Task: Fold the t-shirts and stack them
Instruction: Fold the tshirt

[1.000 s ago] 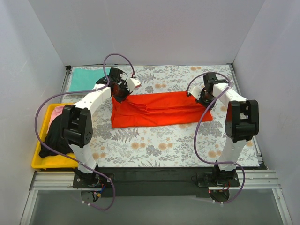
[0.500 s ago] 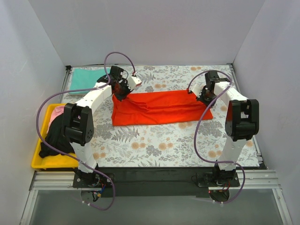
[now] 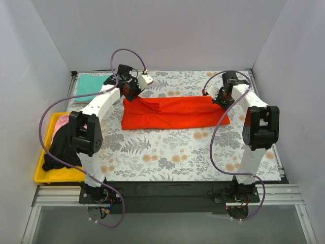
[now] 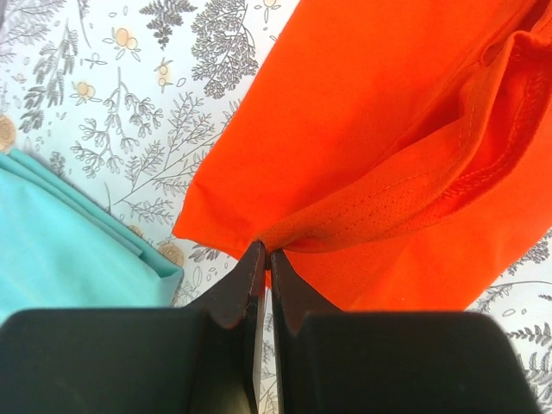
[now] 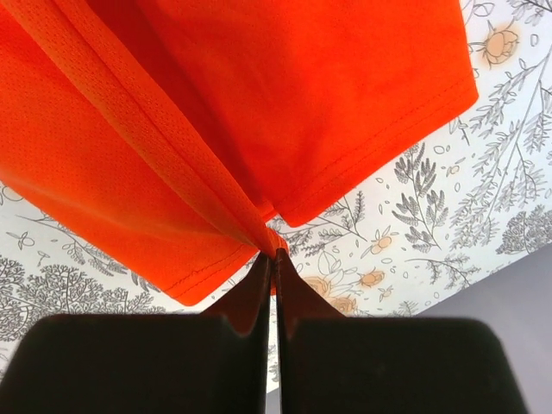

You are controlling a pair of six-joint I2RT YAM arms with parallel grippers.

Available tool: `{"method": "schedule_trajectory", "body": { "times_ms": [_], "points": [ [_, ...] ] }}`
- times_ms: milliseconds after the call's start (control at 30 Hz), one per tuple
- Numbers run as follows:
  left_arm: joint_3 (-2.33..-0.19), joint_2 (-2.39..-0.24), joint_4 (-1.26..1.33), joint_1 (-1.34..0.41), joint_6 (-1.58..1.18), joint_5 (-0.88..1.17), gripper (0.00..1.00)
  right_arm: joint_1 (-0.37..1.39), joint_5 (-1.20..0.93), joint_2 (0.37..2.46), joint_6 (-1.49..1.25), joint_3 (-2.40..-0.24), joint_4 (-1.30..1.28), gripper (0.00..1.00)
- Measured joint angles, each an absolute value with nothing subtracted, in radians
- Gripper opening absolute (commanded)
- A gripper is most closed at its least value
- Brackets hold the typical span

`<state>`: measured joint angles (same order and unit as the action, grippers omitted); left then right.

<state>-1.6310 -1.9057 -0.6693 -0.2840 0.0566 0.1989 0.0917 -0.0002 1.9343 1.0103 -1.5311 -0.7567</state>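
Both arms have drawn the orange-red t-shirt [image 3: 172, 113] farther back across the floral cloth [image 3: 167, 150]. Left gripper [image 4: 263, 254] and right gripper [image 5: 272, 254] pinch the ends of its raised fold tight. Lengthwise fold seemingly half-done; layers unclear.

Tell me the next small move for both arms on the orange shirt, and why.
Probably carry the pinched fold on toward the back, lay it down and let go: the left gripper and right gripper are each shut on an end of the raised fold in the orange-red shirt, which lies stretched between them.
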Motion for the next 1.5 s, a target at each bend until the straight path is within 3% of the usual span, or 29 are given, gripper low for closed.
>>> {"method": "schedule_trajectory", "body": {
  "times_ms": [533,567,600,633,733,767,933,1100,1167,1200,1300,1500],
  "points": [
    [-1.686,-2.141,-0.601,-0.283,0.052,0.188,0.0,0.084,0.021,2.085,0.999,-1.599,-0.756,0.02],
    [-1.689,-2.149,-0.598,-0.283,0.051,0.183,0.0,0.084,0.029,2.092,0.995,-1.608,-0.755,0.15],
    [-1.695,-2.156,-0.596,-0.283,0.046,0.176,0.15,0.084,0.035,2.096,0.989,-1.613,-0.755,0.25],
    [-1.7,-2.162,-0.595,-0.282,0.041,0.172,0.2,0.084,0.043,2.102,0.981,-1.62,-0.756,0.32],
    [-1.732,-2.174,-0.594,-0.274,-0.021,0.164,0.4,0.084,0.057,2.105,0.961,-1.628,-0.756,0.46],
    [-1.744,-2.173,-0.596,-0.267,-0.05,0.169,0.41,0.084,0.057,2.105,0.951,-1.632,-0.757,0.47],
    [-1.72,-2.096,-0.583,-0.215,-0.217,0.223,0.44,0.082,0.049,2.082,0.903,-1.637,-0.759,0.45],
    [-1.607,-1.932,-0.596,-0.186,-0.381,0.321,0.44,0.081,-0.002,2.038,0.852,-1.667,-0.775,0.33],
    [-1.563,-1.877,-0.595,-0.196,-0.448,0.37,0.4,0.086,-0.023,2.035,0.831,-1.692,-0.778,0.29],
    [-1.55,-1.86,-0.594,-0.204,-0.479,0.387,0.33,0.09,-0.03,2.035,0.823,-1.699,-0.778,0.25],
    [-1.546,-1.869,-0.585,-0.252,-0.548,0.395,0.23,0.113,-0.048,2.043,0.798,-1.706,-0.787,0.23],
    [-1.62,-2.044,-0.586,-0.341,-0.63,0.387,0.22,0.15,-0.067,2.138,0.762,-1.752,-0.789,0.22]
  ]
}}
